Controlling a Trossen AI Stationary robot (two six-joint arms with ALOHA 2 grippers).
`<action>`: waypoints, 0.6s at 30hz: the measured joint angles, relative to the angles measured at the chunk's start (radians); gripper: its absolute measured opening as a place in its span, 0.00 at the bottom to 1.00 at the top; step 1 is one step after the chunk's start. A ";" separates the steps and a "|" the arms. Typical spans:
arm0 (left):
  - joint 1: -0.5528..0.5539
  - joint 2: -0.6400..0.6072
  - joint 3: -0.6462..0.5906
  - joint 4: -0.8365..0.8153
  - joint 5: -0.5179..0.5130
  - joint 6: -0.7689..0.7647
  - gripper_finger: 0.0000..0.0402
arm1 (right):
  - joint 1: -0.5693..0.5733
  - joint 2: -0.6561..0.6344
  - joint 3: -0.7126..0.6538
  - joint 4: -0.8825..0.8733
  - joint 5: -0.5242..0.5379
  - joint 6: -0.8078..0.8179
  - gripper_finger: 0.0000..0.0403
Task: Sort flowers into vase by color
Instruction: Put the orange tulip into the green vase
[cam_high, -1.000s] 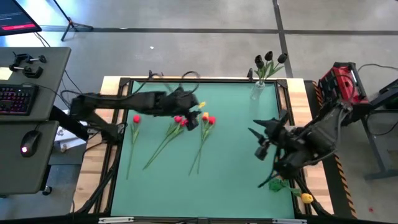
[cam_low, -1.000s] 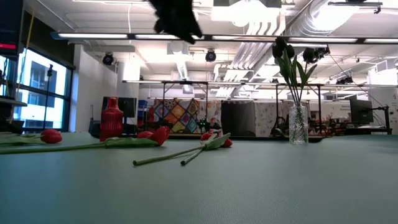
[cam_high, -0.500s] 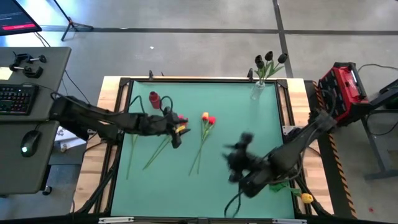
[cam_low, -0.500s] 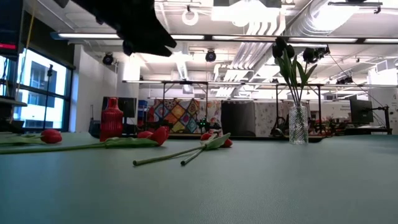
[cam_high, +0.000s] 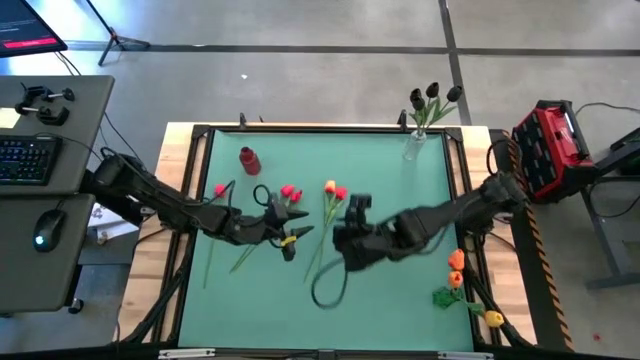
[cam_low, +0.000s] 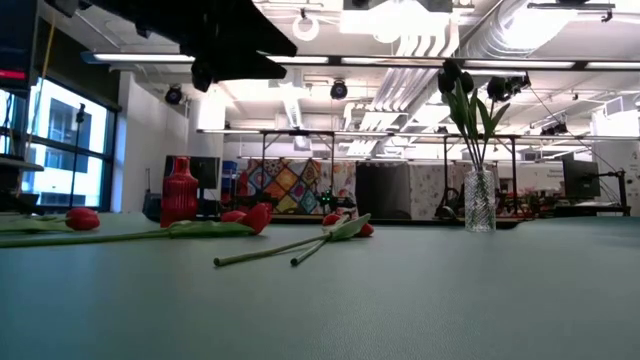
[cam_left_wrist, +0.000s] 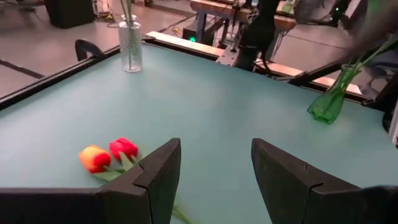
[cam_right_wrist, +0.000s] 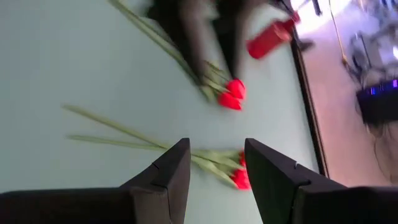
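Tulips lie flat on the green mat: a single red one (cam_high: 219, 190), a red pair (cam_high: 290, 192) and an orange-and-red pair (cam_high: 333, 189), heads toward the far edge. My left gripper (cam_high: 288, 240) hovers open over the red pair's stems; in its wrist view the orange and red heads (cam_left_wrist: 107, 153) lie ahead of its open fingers (cam_left_wrist: 214, 146). My right gripper (cam_high: 352, 210) hangs open just right of the orange-and-red pair; its wrist view (cam_right_wrist: 216, 155) shows red heads (cam_right_wrist: 234, 93) ahead. A clear vase (cam_high: 414, 146) at the far right holds near-black tulips (cam_high: 432, 95).
A red vase (cam_high: 247, 158) stands at the far left of the mat. A green vase (cam_high: 445, 297) with orange and yellow flowers lies just inside the mat's near right corner. A raised black frame (cam_high: 330, 128) borders the mat. A desk with a keyboard (cam_high: 28, 160) stands to the left.
My right gripper has swung from the table's right edge toward the middle and sunk, rolling as it went, and now hangs beside the orange-and-red pair. My left gripper has drawn toward the near edge and come down, uncovering the red vase. The flowers have not moved.
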 joint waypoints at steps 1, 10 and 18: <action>-0.006 0.014 0.000 0.021 -0.007 -0.002 0.46 | -0.019 -0.008 0.000 -0.010 -0.004 0.006 0.35; -0.017 0.176 0.000 0.091 -0.009 -0.083 0.46 | -0.130 -0.277 -0.266 0.039 -0.111 -0.081 0.35; 0.010 0.282 0.000 0.153 -0.012 -0.088 0.46 | -0.247 -0.625 -0.694 0.500 -0.399 0.040 0.35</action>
